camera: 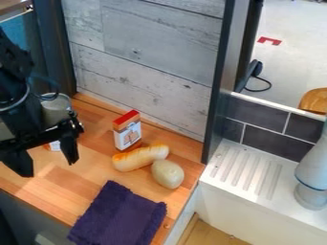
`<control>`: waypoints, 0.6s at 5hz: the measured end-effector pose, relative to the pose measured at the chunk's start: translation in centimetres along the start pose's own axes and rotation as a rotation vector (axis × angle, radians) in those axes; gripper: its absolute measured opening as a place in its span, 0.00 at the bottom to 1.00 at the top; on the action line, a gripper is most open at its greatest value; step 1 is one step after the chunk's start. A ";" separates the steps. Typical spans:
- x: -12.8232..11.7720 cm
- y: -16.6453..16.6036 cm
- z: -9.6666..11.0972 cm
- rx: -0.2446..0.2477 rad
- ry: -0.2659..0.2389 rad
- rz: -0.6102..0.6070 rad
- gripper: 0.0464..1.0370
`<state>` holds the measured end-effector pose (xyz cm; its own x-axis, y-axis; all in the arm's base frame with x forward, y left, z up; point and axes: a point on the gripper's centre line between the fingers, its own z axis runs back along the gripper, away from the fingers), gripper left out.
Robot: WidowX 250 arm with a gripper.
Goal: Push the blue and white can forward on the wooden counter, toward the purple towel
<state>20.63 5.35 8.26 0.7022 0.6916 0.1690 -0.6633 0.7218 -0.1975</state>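
Over the wooden table (92, 191), the black two-finger gripper (46, 160) has its fingers wide apart. Behind it, a white and orange thing (55, 146) is partly hidden. Next come a red and white box (127, 134), a long tan bread loaf (140, 158), a round pale potato (168, 174) just beside it, and a fuzzy purple cloth (118, 217).

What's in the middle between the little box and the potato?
The bread does! In the camera view, it lies between the box and the potato.
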 end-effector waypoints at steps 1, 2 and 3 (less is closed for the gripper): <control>-0.2 0.1 -0.2 0.003 0.013 0.000 0.96; 1.5 1.2 0.2 -0.033 0.022 0.064 0.96; 3.6 1.4 1.0 -0.050 -0.002 0.087 0.96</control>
<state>21.96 8.88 9.59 0.6417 0.7519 0.1514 -0.7081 0.6566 -0.2598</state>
